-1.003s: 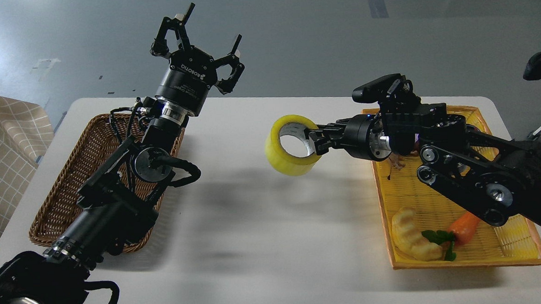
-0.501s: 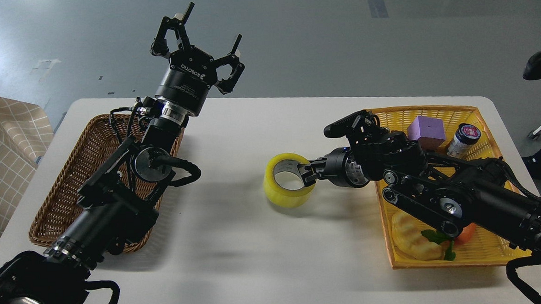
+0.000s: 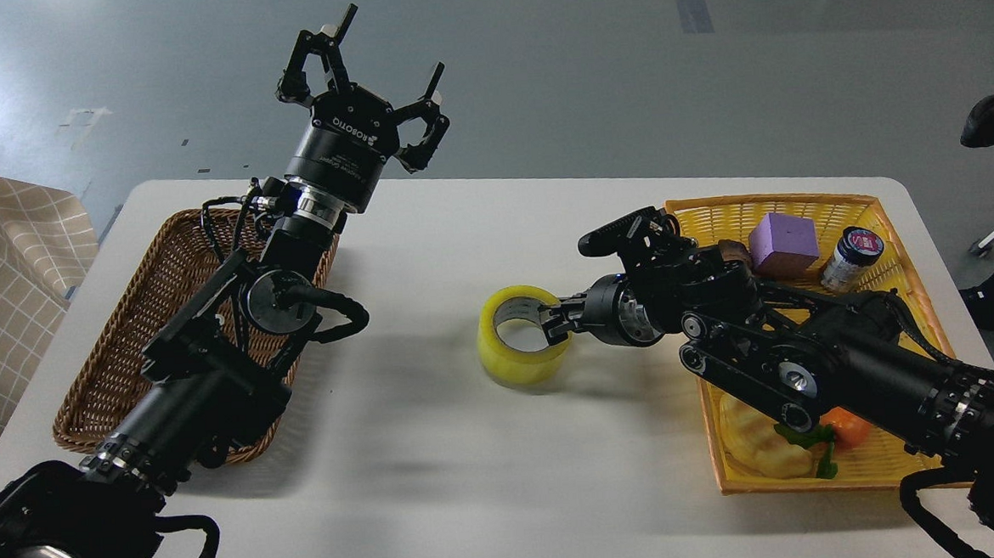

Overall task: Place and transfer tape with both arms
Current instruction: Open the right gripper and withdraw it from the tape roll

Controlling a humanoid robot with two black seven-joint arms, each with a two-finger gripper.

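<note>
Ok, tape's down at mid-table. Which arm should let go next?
Right. The right gripper is shut on the tape, which seems to sit on the table. The left gripper hangs open above the brown basket, unloaded.

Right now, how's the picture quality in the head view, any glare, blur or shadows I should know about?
Head view: mostly sharp. Glare whitens the floor at the upper left edge. Soft blurred shadows fall on the white table under both arms and beside the tape. The right gripper is dark against the roll, its fingers hard to separate. The left gripper reads crisply, open.
</note>
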